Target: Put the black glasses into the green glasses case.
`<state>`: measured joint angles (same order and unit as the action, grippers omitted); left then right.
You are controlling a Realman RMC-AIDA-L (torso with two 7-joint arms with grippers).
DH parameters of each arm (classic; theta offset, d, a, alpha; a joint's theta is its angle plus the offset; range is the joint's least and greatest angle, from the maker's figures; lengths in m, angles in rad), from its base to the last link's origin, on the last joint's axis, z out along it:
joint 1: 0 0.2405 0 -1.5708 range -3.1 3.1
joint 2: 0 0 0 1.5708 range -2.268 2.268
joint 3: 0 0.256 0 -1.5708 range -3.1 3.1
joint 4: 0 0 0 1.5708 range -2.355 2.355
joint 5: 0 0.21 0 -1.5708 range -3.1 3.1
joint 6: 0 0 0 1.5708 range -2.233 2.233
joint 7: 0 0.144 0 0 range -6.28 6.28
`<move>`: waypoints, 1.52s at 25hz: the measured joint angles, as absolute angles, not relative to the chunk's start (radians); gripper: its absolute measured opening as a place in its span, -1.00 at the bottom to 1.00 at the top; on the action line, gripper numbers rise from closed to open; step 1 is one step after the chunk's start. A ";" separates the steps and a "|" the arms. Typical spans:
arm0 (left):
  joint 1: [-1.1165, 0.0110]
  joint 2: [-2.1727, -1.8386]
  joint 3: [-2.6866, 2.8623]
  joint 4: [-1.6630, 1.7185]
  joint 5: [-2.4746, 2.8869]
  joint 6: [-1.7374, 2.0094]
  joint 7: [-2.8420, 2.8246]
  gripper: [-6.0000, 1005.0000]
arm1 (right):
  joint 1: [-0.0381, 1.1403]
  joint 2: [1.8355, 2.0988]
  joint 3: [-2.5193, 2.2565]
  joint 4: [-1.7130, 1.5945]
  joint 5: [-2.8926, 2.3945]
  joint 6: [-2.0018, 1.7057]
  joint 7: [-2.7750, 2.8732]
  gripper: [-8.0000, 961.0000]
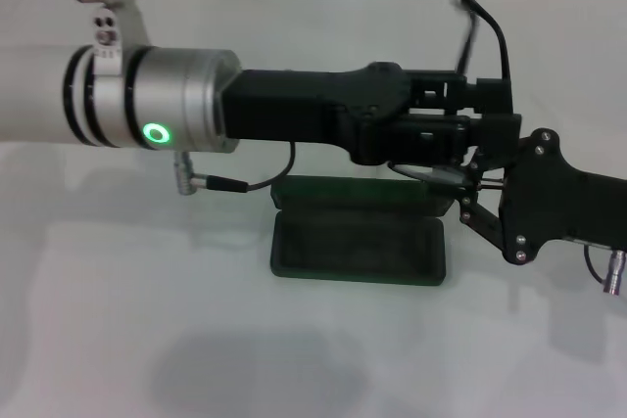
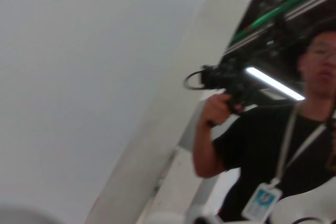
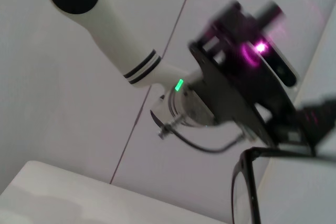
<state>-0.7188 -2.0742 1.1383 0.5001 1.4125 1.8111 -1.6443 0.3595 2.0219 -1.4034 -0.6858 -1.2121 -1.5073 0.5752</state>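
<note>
Left gripper (image 1: 460,134) and right gripper (image 1: 468,193) meet above the open case (image 1: 358,242) mid-desk (image 1: 147,340); at least one is gripping the glasses (image 3: 247,182), though which, I cannot tell. Glasses look light, thin and fragile, so I'd hold the frame front, not a temple.

This looks like a robot lab or test room. A plain white table (image 1: 118,340) stands against white tiled walls (image 3: 63,103) with thin dark seams. In the left wrist view a man (image 2: 294,145) in a black T-shirt stands close by, a badge (image 2: 261,201) hanging on a lanyard, holding up a black handheld device (image 2: 231,85). Above him run a strip light (image 2: 274,83) and a dark ceiling with green pipes (image 2: 289,1), more like a workspace than a home
</note>
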 joint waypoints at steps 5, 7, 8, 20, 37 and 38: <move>-0.720 -2.082 1.138 0.500 1.436 1.763 -1.672 0.26 | 0.359 2.022 -1.411 -0.685 -1.213 -1.515 0.536 -0.75; -0.720 -2.083 1.138 0.500 1.444 1.761 -1.685 0.26 | 0.359 2.022 -1.416 -0.684 -1.213 -1.515 0.522 -0.75; -0.720 -2.084 1.138 0.500 1.449 1.761 -1.689 0.26 | 0.359 2.022 -1.416 -0.684 -1.213 -1.515 0.518 -0.75; -0.757 -2.086 1.138 0.446 1.514 1.745 -1.769 0.25 | 0.348 2.028 -1.416 -0.682 -1.201 -1.550 0.443 -0.76; -0.759 -2.074 1.134 0.447 1.504 1.745 -1.789 0.25 | 0.356 2.026 -1.407 -0.631 -1.172 -1.543 0.410 -0.76; -0.759 -2.074 1.135 0.446 1.511 1.745 -1.792 0.25 | 0.357 2.026 -1.407 -0.631 -1.171 -1.542 0.410 -0.76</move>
